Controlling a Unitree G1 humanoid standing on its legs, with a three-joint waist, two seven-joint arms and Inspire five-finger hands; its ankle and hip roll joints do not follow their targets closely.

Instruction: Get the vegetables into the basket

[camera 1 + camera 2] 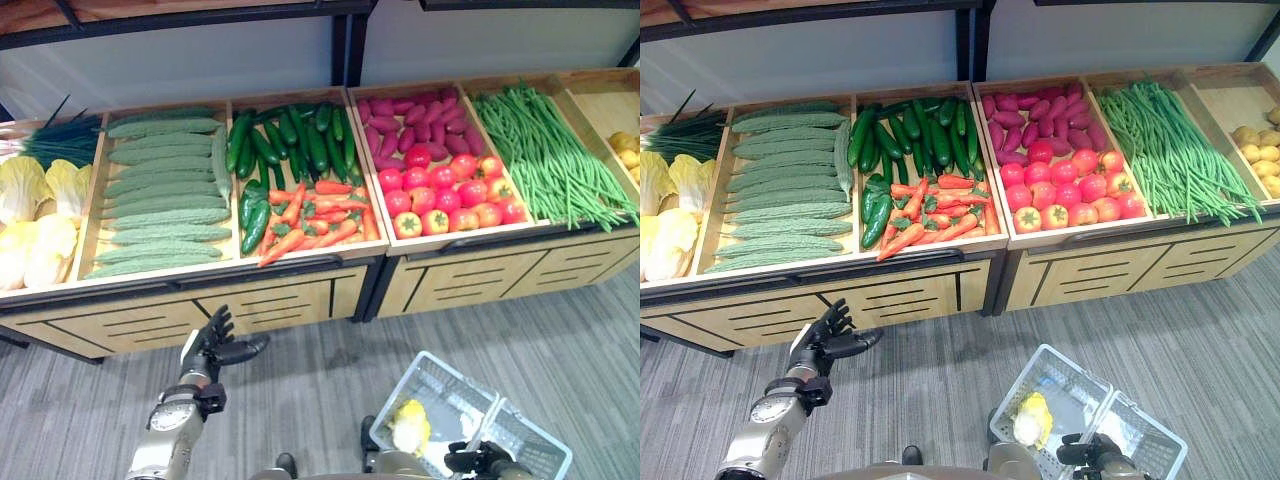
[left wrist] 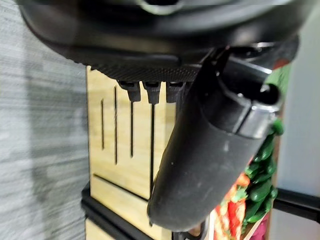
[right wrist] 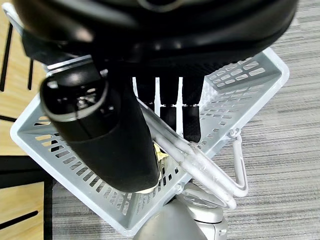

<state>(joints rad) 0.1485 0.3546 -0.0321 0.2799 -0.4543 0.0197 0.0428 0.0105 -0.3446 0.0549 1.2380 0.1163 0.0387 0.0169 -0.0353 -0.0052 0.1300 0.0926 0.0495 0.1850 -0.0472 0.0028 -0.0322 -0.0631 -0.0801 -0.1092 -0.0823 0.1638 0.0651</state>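
A white mesh basket hangs low at the lower right, over the grey floor. My right hand is shut on its handle, fingers curled over the two white bars. One yellow leafy vegetable lies inside the basket. My left hand is open and holds nothing, raised in front of the stand's slatted wooden front, below the carrots and dark cucumbers. The thumb sticks out beside straight fingers.
The wooden stand spans the view, with bins of napa cabbage, pale green gourds, purple sweet potatoes, tomatoes, green beans and potatoes. Grey carpet lies before it.
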